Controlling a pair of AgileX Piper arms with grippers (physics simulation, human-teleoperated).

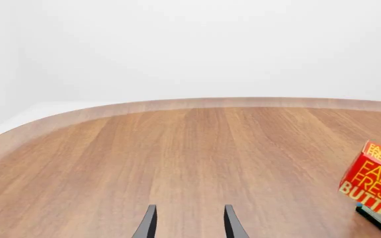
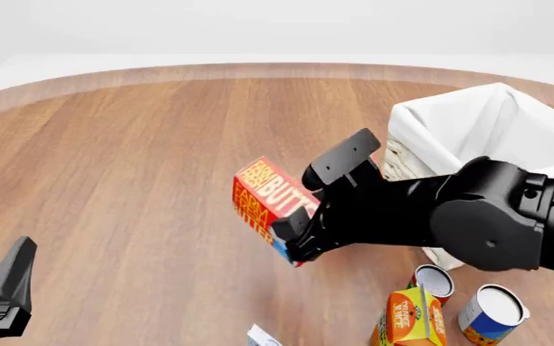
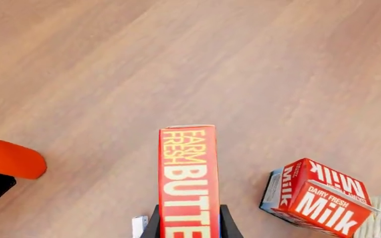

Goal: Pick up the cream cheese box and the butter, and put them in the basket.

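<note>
My right gripper is clamped on the butter; in the right wrist view the box sits squeezed between both fingers, long axis running out ahead of the gripper. Butter is lifted off the surface, tilted, blue-white end down near the fingertips.

Basket is just beyond and to the right of my right gripper, cloth lining folded over its rim, partly hidden by my right arm. Butter is outside it, beside its near-left corner.

My left gripper is well off to the left of the butter, low over the surface. Left wrist view shows its two fingers spread apart with nothing between them: released. The butter shows at the edge of that view, apart from the left gripper.

Milk carton is on the surface below and just beside my right gripper, apart from the butter. An orange juice carton and two cans stand nearer to me than the right gripper, under the arm. A small white corner at the front view's bottom edge, nearer to me than the butter, may be the cream cheese box; too little shows to be sure.
</note>
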